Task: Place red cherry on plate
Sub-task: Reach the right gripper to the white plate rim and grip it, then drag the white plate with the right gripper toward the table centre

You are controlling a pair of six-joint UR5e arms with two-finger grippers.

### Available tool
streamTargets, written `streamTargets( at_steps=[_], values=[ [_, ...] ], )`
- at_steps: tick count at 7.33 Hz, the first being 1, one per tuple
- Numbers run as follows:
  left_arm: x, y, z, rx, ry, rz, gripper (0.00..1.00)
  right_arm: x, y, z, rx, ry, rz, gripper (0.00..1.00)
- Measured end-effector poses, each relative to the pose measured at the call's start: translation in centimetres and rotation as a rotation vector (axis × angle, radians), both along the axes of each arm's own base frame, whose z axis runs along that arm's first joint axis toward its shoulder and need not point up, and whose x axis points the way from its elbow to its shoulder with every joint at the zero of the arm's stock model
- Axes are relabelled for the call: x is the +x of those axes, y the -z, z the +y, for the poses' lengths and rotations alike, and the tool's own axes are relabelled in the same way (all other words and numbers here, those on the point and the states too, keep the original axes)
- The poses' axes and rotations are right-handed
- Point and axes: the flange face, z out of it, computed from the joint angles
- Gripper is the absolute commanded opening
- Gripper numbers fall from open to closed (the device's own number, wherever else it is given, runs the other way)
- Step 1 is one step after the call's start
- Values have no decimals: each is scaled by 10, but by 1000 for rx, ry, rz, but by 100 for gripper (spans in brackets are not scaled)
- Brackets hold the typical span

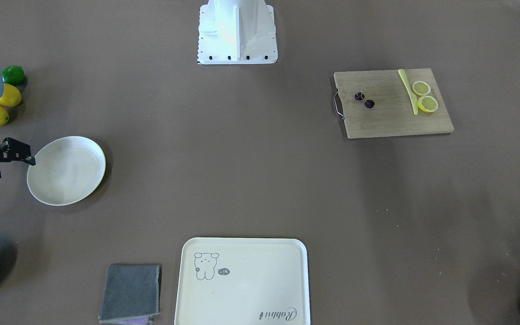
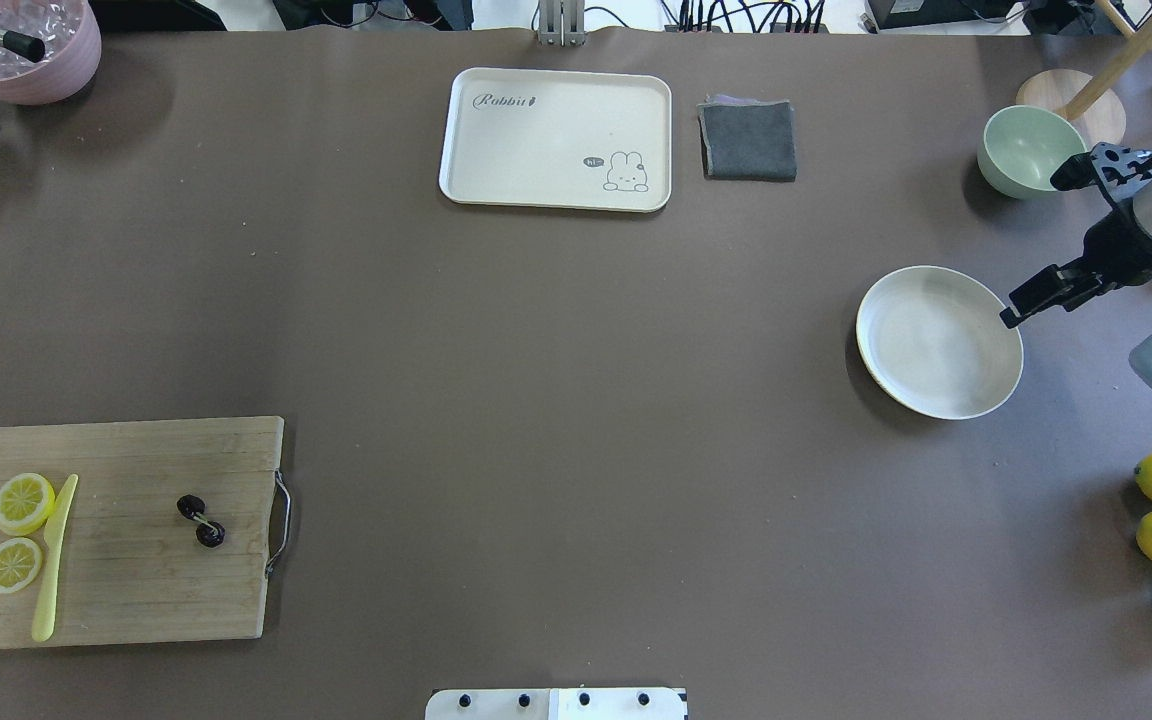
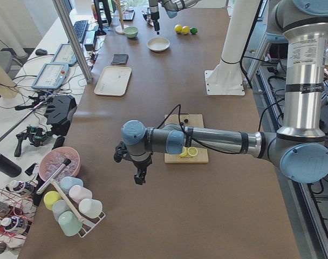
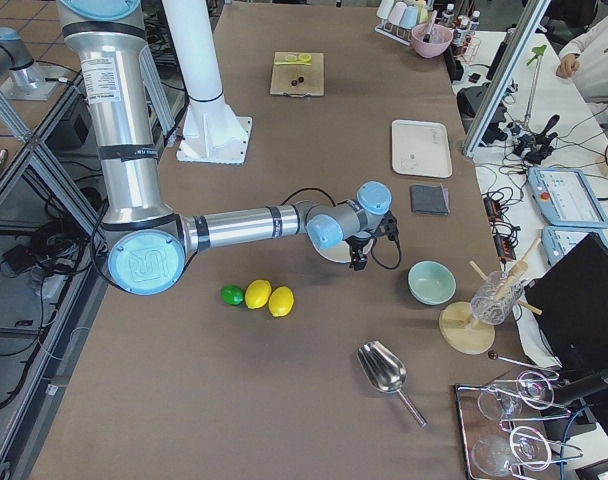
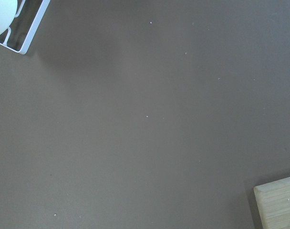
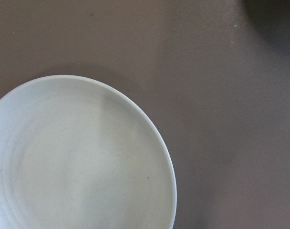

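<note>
Brown tabletop: the red cherry, tiny glossy maroon pair on a green stem, sits on the wooden cutting board near left, round cream-white plate well apart on the right. By its rim the right gripper hangs spread; left gripper, can't tell. Slick balls could squirt out mid-carry.

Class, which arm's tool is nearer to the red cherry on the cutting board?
Left. The left tool hangs just off a corner of the cutting board holding the red cherry; the right tool is far away, by the rim of the plate.
</note>
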Motion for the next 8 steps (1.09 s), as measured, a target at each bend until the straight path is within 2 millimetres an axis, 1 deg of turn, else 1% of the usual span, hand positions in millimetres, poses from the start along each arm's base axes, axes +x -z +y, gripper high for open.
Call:
streamTargets(
  at_steps=[1, 2, 3, 4, 5, 6, 7, 8],
  values=[
    [0, 1, 0, 2, 0, 1, 98, -4, -8, -1, 13, 5, -5, 95],
    [0, 2, 0, 3, 0, 1, 98, -7, -20, -2, 30, 8, -12, 92],
    [0, 2, 0, 4, 1, 1, 98, -9, -26, -3, 41, 7, -18, 85],
    [0, 3, 0, 4, 1, 1, 98, -14, -24, -5, 33, -7, -24, 80],
    [0, 3, 0, 4, 1, 1, 98, -22, -20, -7, 13, -28, -25, 62],
    [0, 3, 0, 5, 2, 1, 98, -27, -17, -7, 4, -40, -23, 51],
    [0, 3, -1, 5, 2, 1, 98, -29, -18, -7, -1, -45, -20, 47],
    [0, 3, -1, 5, 2, 1, 98, -30, -19, -7, -5, -46, -17, 36]
  ],
)
